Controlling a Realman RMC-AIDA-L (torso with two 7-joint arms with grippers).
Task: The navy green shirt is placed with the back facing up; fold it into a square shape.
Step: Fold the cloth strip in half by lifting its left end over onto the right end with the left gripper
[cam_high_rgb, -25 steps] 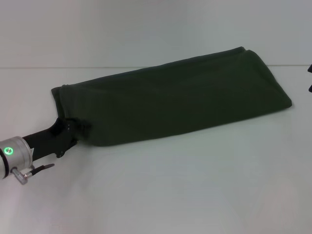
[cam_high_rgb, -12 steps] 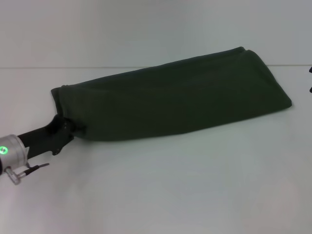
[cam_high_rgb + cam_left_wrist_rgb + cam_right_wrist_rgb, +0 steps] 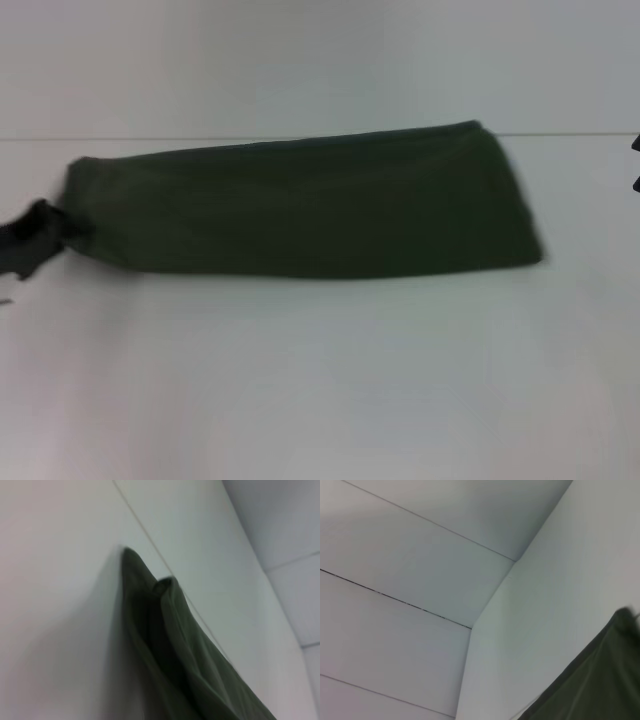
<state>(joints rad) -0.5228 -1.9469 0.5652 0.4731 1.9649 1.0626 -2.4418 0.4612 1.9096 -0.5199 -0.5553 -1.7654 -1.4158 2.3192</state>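
Note:
The navy green shirt lies on the white table as a long folded strip, running nearly level from left to right. My left gripper is at the far left edge of the head view, shut on the strip's left end. The left wrist view shows the bunched fabric running away from the camera over the table. The right wrist view shows the shirt's other end in a corner. My right gripper shows only as a black sliver at the right edge, apart from the shirt.
The white table extends in front of the shirt. A white wall rises behind the table's far edge, well beyond the strip.
My left gripper has moved left and a little back, dragging the shirt's left end. The whole strip has slid left and turned from slanted to nearly level.

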